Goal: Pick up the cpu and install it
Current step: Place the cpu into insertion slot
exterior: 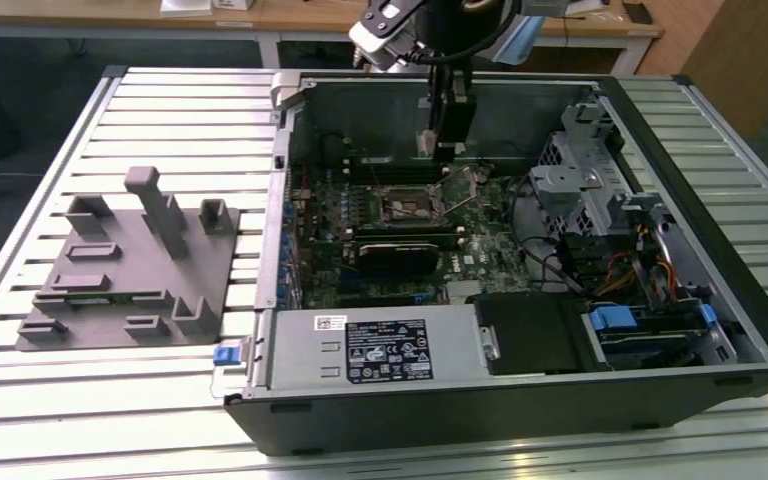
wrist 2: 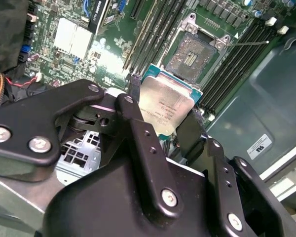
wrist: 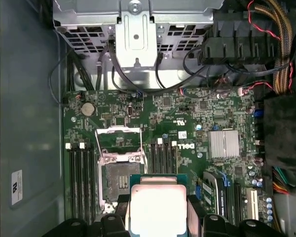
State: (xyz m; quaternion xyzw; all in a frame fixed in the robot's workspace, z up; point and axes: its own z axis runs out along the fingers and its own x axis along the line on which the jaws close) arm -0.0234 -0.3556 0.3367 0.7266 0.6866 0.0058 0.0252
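Item: cpu [wrist: 159, 206], a small flat square with a pale silver-white metal top over a green-edged board (faint marking on the top face). It is clamped by opposite edges between the black fingers of the gripper [exterior: 440, 142] and hangs above the motherboard [wrist: 187, 113] inside the open computer case [exterior: 758, 330]. Location: close by the open socket [wrist: 119, 172] but clear of it, not yet seated. The edge-only hold apparently spares the underside and keeps the chip flat for lowering.
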